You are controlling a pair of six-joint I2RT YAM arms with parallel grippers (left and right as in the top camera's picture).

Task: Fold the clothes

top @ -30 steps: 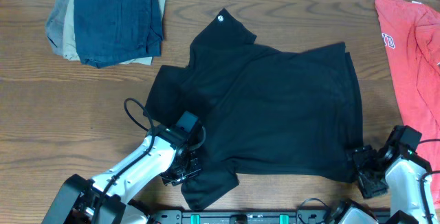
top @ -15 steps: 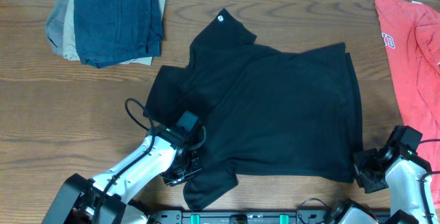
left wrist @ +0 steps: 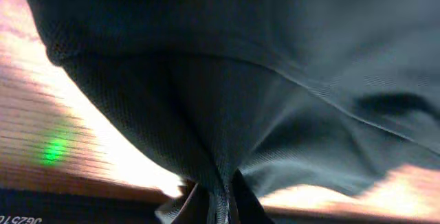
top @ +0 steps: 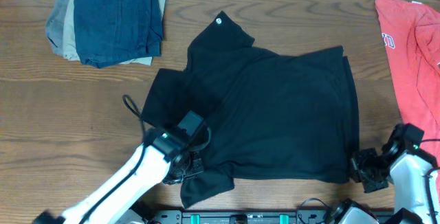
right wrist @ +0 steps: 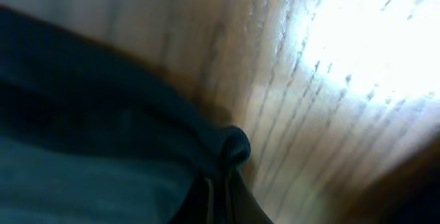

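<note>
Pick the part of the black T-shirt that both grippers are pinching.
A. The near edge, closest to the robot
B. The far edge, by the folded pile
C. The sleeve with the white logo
A: the left gripper and right gripper are each shut on the black T-shirt along its near edge, and both wrist views show bunched fabric in the grip.

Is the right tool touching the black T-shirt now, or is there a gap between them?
Touching. The right wrist view shows the right tool shut on a bunched corner of the black T-shirt, with no gap.
</note>
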